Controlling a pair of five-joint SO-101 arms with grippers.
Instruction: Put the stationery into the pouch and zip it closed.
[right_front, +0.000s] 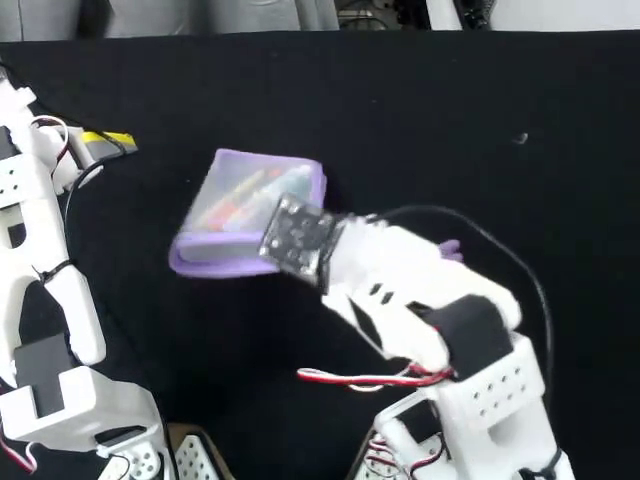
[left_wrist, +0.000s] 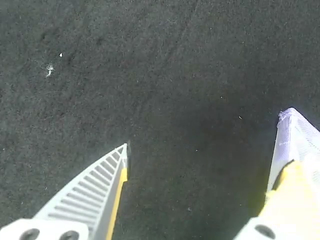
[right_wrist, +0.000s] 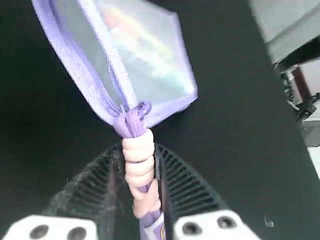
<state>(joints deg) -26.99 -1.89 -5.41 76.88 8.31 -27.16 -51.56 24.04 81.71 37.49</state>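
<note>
Purple pouch is hanging above the black tabletop at centre-left of the high frame, with coloured stationery (right_front: 246, 193) showing through its clear face. Right gripper (right_wrist: 137, 150) is clamping the pouch's ribbed pink zipper pull (right_wrist: 140, 167). Left gripper (left_wrist: 206, 128) is hanging over bare tabletop, jaws wide apart.

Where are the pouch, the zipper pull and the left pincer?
pouch (right_front: 232, 205): high view, clear front panel.
zipper pull (right_wrist: 140, 165): right wrist view, beaded cord.
left pincer (left_wrist: 205, 131): left wrist view, midway between its open fingertips.
</note>
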